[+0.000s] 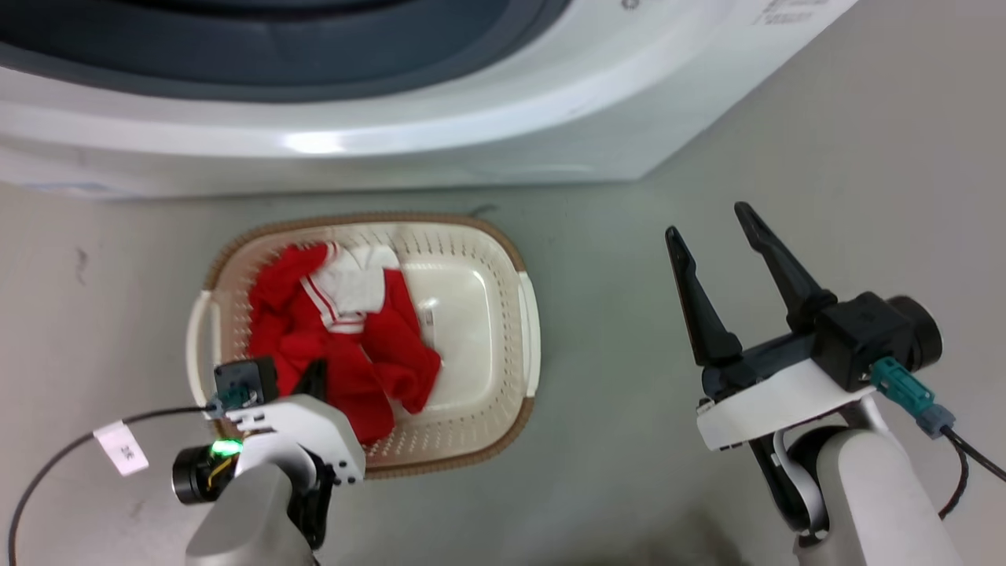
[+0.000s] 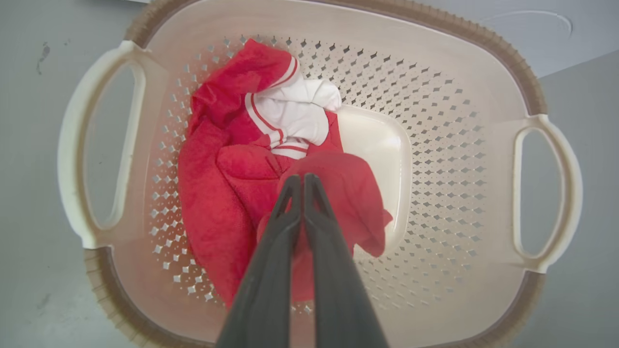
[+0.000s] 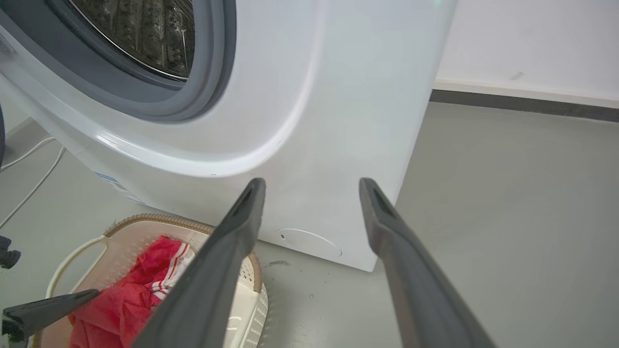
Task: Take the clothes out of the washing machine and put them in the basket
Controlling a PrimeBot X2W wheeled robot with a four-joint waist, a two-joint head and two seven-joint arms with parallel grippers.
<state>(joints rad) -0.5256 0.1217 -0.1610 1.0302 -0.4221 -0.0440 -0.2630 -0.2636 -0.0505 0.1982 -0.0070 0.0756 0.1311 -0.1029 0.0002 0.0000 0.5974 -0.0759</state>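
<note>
Red clothes (image 1: 338, 338) lie heaped in the basket (image 1: 528, 330) before the washing machine (image 1: 393, 134), the left gripper (image 2: 302, 176) above them with jaws pressed together, the right gripper (image 1: 707, 220) with jaws wide. Soft, light fabric, likely best pinched at a raised fold.

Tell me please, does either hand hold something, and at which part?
The left hand is shut, with no fold of the clothes seen between its jaws, above the basket. The right hand is open and empty.

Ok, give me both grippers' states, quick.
Left gripper: shut, tips over the clothes in the basket; whether it grips them cannot be told.
Right gripper: open, holding nothing.
</note>
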